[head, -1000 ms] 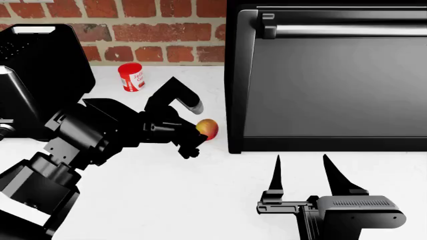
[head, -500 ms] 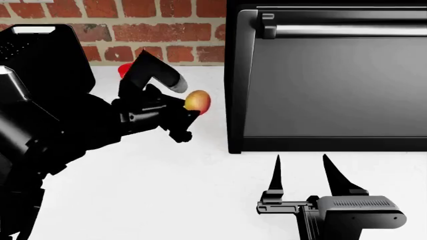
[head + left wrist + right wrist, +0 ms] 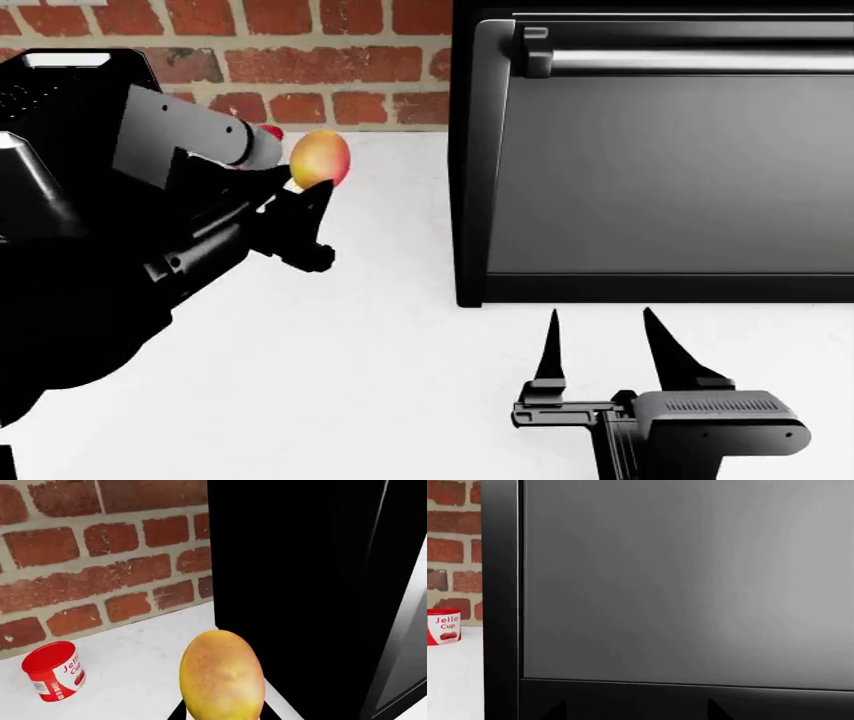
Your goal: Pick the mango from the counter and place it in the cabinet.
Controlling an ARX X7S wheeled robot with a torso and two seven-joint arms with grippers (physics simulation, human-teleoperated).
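Observation:
The mango (image 3: 319, 159), yellow with a red-orange side, is held in my left gripper (image 3: 296, 180), lifted above the white counter (image 3: 374, 380) near the brick wall. In the left wrist view the mango (image 3: 222, 676) fills the space between the dark fingertips, above the counter (image 3: 133, 680). My right gripper (image 3: 601, 345) is open and empty, low over the counter, pointing at the front of the black appliance (image 3: 654, 150). In the right wrist view its fingertips (image 3: 554, 711) show dimly against the black strip below the appliance's grey door (image 3: 694, 580). No cabinet shows in any view.
A red Jello Cup can (image 3: 55, 672) stands on the counter by the brick wall (image 3: 100, 555), also in the right wrist view (image 3: 444, 626); in the head view only a red sliver shows behind my left gripper. The tall black appliance stands close right of the mango.
My left gripper has lifted the mango off the counter and carried it up and to the left, toward the brick wall. The right arm has not moved.

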